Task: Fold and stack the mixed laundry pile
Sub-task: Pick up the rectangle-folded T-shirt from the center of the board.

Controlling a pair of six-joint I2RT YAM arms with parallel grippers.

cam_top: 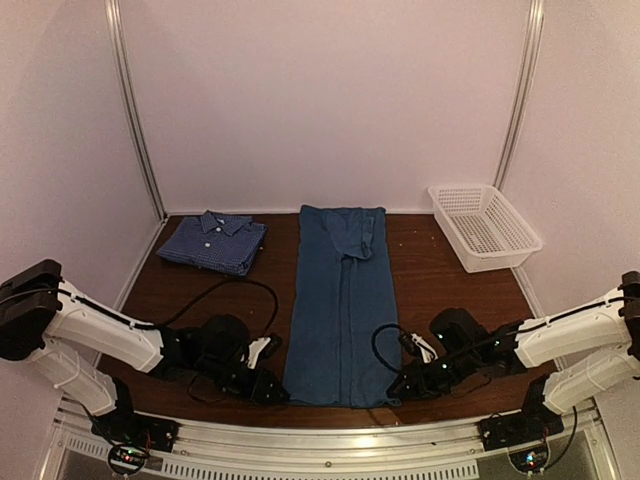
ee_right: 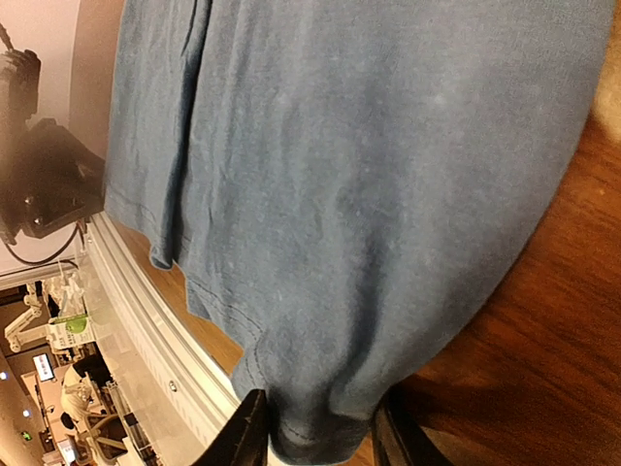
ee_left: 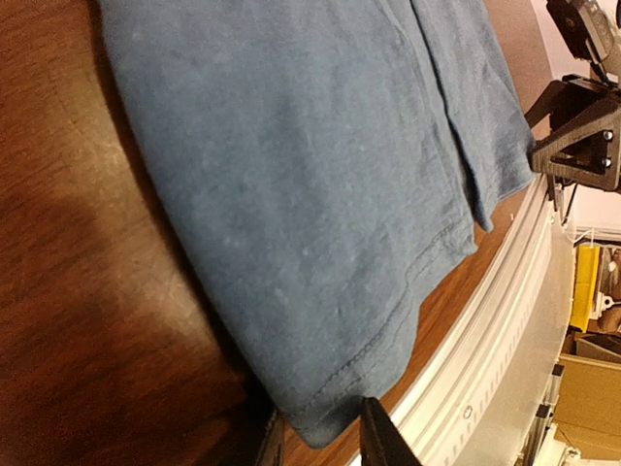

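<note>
The counter (cam_top: pixel 440 270) is one dark wooden surface. The two arms reach in low from its near corners, the left arm (cam_top: pixel 100 335) and the right arm (cam_top: pixel 560 340).

There are two garments. The larger is the t-shirt (cam_top: pixel 340 310), one plain teal piece folded into a long strip in the middle of the counter. Its long axis runs from the near edge straight away toward the back wall, with the collar end far and the hem near. One white basket (cam_top: pixel 455 189) sits at the far right, well apart from the strip. One checked shirt (cam_top: pixel 213 243) lies already folded at the far left, collar up.

The coming move looks like a fold along the strip's length, and it turns on the near hem. The left end effector (cam_top: pixel 268 388) is at the hem's left corner and the right end effector (cam_top: pixel 402 385) at its right corner, so each arm is nearest its own corner. The rest of the cloth stretches away from both.

In the right wrist view the hem corner fills the narrow gap between the two fingers (ee_right: pixel 247 432). I cannot tell whether they grip it firmly. In the left wrist view both fingers show clearly, just beside the corner. That end effector stands part open, but I cannot tell whether it holds the cloth.
</note>
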